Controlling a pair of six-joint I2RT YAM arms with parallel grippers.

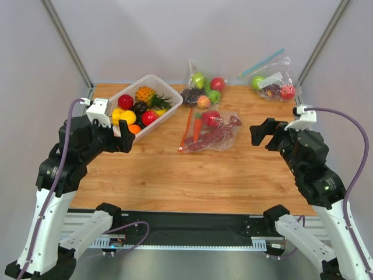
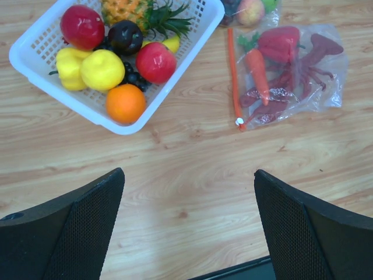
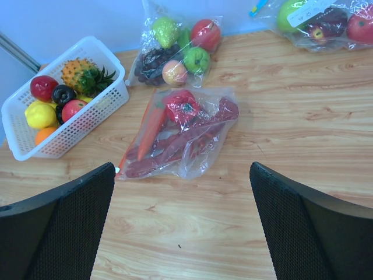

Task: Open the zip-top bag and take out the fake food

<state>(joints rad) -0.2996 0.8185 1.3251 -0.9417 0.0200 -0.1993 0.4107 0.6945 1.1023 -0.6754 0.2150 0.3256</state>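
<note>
Fingers (image 2: 64,233) of the left gripper (image 1: 125,135) are spread wide with nothing between them, and the right gripper (image 1: 263,135) is just as open and empty, both held above the table (image 1: 175,175). The bag (image 1: 224,140) lies flat on the wood between the two grippers, apart from both, its orange-red zip strip (image 1: 186,128) on the side facing the white basket (image 1: 169,93). Inside it are the lobster (image 1: 218,135), carrot (image 1: 197,127) and pepper (image 1: 211,118); another fruit bag (image 1: 201,87) sits just behind it.
</note>
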